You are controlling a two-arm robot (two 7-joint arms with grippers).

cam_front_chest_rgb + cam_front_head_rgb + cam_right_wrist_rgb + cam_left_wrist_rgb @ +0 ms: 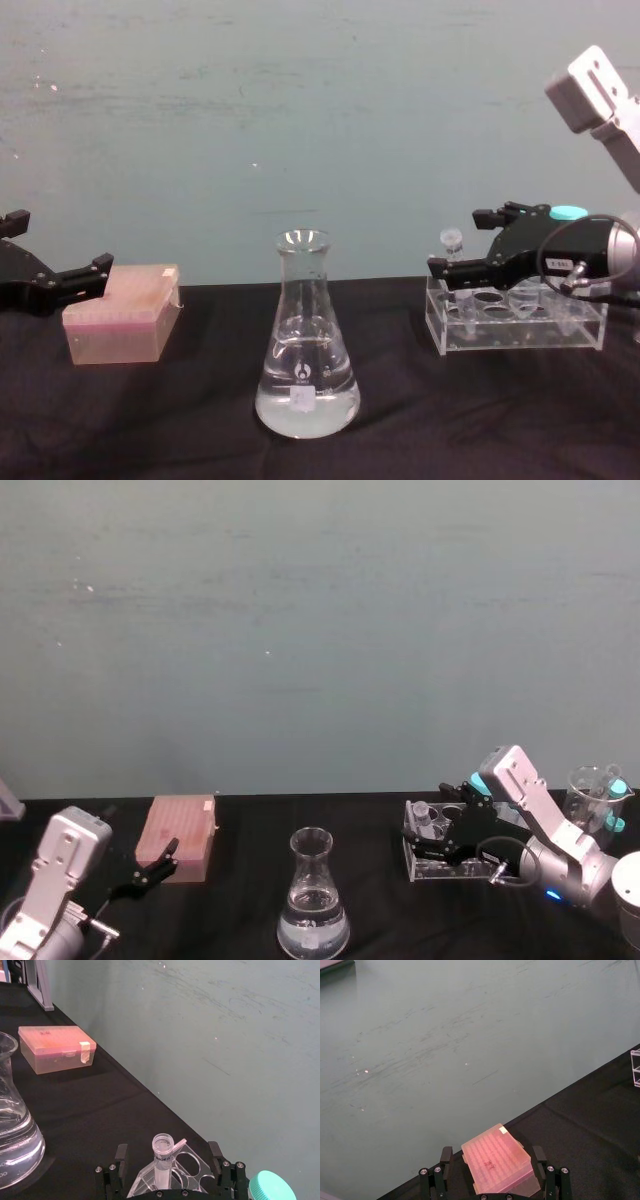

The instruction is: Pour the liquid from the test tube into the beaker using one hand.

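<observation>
The test tube [162,1159], slim and clear with a whitish rim, stands upright in a clear rack [515,318] at the right of the table. My right gripper [168,1149] is open, with one finger on each side of the tube's top and a gap on both sides. From the chest it shows level with the tube's rim [452,238]. The beaker [314,900], a tall conical flask, stands at the table's middle front, well left of the rack. Clear liquid [305,400] fills its wide base. Liquid inside the tube cannot be made out. My left gripper [150,870] is open at the far left.
A pink lidded box [180,838] lies just ahead of the left gripper. A teal screw cap [270,1187] sits in the rack beside the right gripper. A glass holding teal-capped tubes [597,795] stands behind the right arm. Black cloth [240,880] covers the table, and a green wall rises behind it.
</observation>
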